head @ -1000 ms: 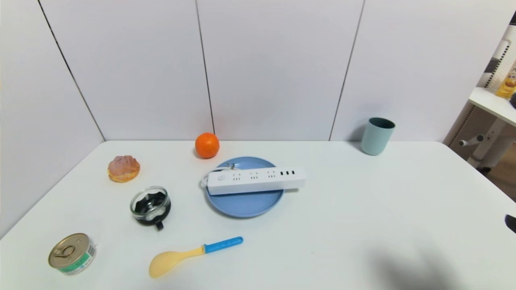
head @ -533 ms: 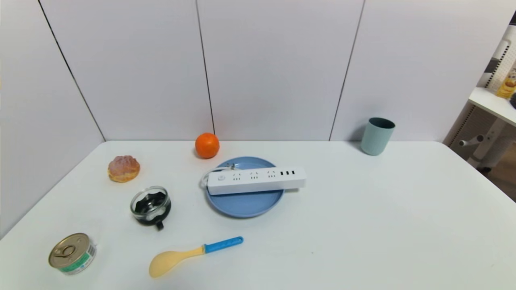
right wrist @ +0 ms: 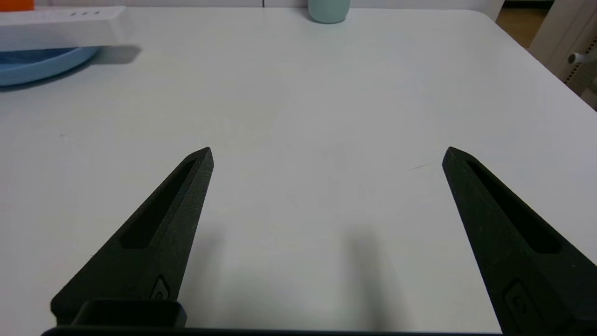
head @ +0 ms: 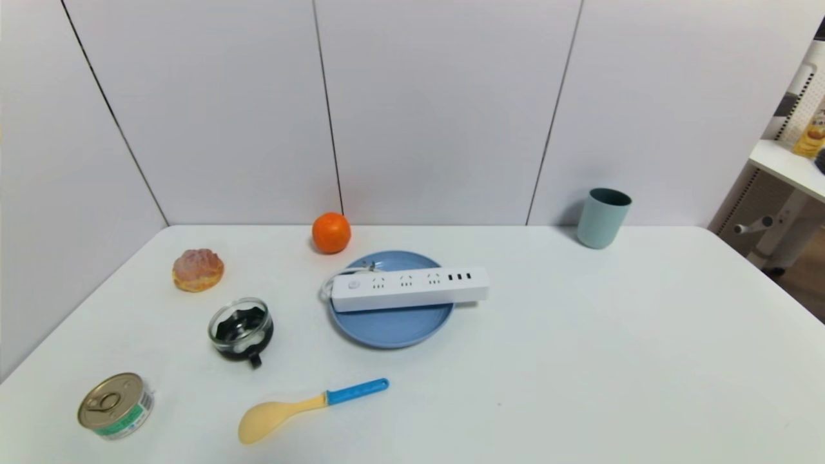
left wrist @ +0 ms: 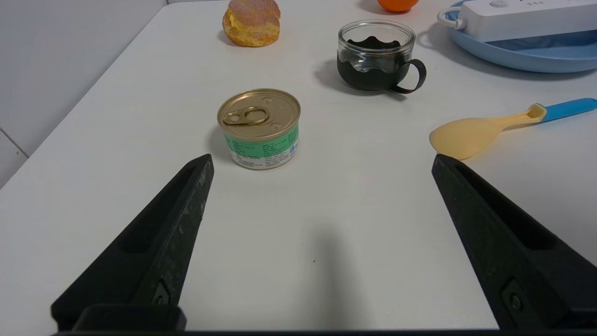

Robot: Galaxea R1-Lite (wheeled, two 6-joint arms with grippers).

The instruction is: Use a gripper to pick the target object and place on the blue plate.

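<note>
The power strip [head: 410, 289] lies across the blue plate [head: 390, 327]. Both grippers, left gripper [left wrist: 322, 161] and right gripper [right wrist: 328, 154], are spread wide and hold nothing; best keep clear.

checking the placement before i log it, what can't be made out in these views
- Head view: neither gripper shows; both lie below the frame edge.
- Cord of the power strip: mostly hidden behind the strip on the plate.
- Left wrist view: the strip's far end is cut off by the frame edge; left gripper is open.
- Right wrist view: only one strip end shows; right gripper is open.
- Can label: too small to read.
</note>
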